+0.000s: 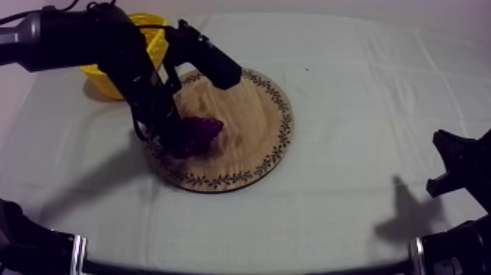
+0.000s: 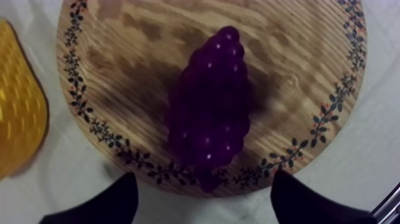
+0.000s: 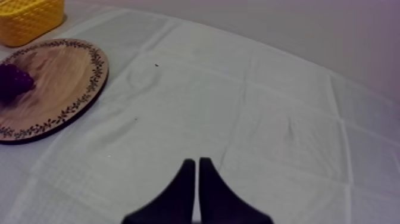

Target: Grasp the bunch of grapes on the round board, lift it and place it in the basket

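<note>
The bench is covered by a grey-white cloth, which is creased into a grid of fold lines. Ahead of the right gripper, a plain pale backdrop is seen beyond the cloth's far edge. Soft shadows are cast beside that gripper.

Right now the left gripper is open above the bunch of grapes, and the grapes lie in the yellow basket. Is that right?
Not quite. The bunch of grapes lies on the wooden board, not in the yellow basket, which stands beside the board; the left wrist view shows this. The left gripper is open above the grapes, as you said.
</note>
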